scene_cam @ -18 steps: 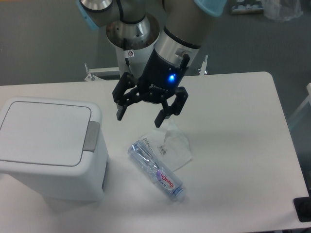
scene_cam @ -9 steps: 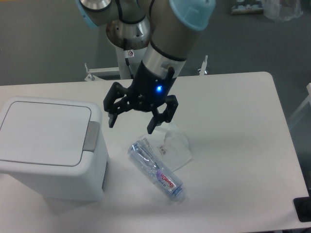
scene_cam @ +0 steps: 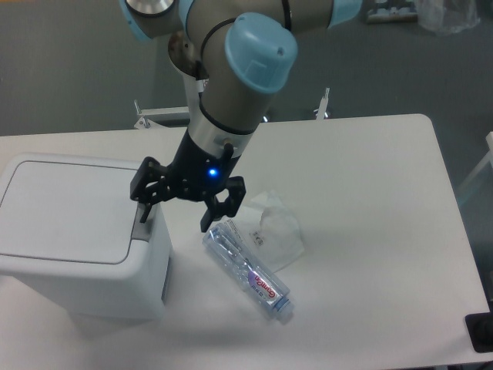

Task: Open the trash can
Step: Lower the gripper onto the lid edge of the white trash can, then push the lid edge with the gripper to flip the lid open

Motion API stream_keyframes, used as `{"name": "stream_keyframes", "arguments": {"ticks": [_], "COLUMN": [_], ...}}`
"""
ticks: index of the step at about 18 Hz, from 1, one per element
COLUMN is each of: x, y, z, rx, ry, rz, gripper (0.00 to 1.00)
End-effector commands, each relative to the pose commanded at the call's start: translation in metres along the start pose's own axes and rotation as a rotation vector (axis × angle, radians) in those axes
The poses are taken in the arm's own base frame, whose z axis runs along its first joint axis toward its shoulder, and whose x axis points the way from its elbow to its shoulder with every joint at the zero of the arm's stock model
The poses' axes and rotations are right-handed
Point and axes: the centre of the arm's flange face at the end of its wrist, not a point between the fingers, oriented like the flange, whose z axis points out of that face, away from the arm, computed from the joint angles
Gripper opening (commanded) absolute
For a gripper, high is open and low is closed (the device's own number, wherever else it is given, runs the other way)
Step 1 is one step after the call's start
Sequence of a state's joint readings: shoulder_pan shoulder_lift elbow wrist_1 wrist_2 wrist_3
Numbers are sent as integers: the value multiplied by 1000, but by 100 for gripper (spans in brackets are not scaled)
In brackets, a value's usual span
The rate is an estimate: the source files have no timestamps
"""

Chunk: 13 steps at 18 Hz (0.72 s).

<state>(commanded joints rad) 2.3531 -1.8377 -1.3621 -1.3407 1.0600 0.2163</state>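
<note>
White table (scene_cam: 370, 177) with rounded corners stands on a dark grey floor (scene_cam: 69, 69). Clear plastic bag (scene_cam: 447, 15) lies at upper right.

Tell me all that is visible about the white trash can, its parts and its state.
The trash can is a boxy white bin, plastic by its look, with rounded corners, standing upright on the table's left side. Its flat lid lies shut. A grey push button sits at the lid's right edge. The open gripper is above that button; whether its fingertip touches it cannot be told. The bin's left side is cut off.
</note>
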Motion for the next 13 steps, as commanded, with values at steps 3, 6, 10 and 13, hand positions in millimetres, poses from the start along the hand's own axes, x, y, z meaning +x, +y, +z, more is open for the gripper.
{"name": "stream_keyframes", "arguments": {"ticks": [3,6,10,13], "x": [1,0,-6,-7], "y": [0,3,7,6], "z": [-3,-4,-1,1], "rx": [6,0,-16,-21], "ry": [-3,-30,-61,-72], "rz": [10,14,11,12], "gripper": [100,100,100,100]}}
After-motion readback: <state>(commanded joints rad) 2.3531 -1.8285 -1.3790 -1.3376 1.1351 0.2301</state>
